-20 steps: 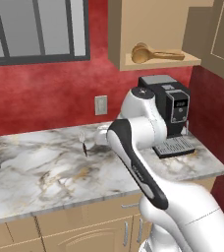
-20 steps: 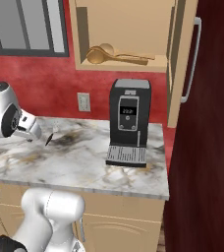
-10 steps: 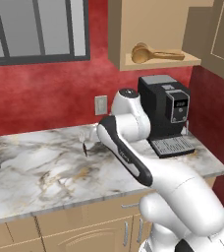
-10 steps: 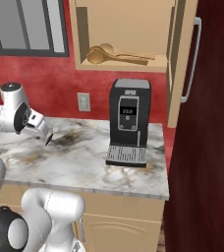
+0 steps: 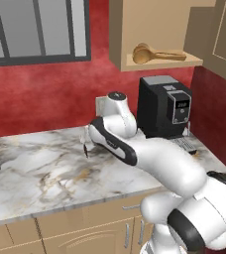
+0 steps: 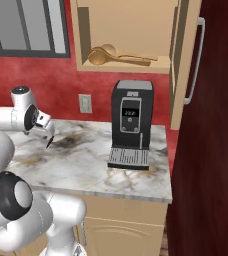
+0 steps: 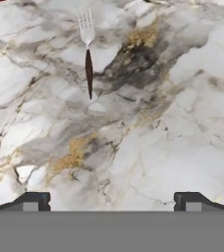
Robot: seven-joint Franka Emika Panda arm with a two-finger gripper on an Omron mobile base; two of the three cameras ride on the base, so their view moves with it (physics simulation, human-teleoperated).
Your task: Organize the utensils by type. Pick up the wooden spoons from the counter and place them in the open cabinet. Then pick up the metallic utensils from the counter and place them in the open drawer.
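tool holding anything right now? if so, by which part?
Nothing is held. The tool is open, its tips wide apart over bare counter. The fork lies flat on the marble ahead of it, untouched.

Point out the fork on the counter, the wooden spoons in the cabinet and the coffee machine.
fork (image 7: 88, 54): hand view, where the silver head meets the dark handle.
wooden spoons (image 6: 102, 55): right base view, on a rounded bowl.
coffee machine (image 6: 131, 114): right base view, on its front display panel.
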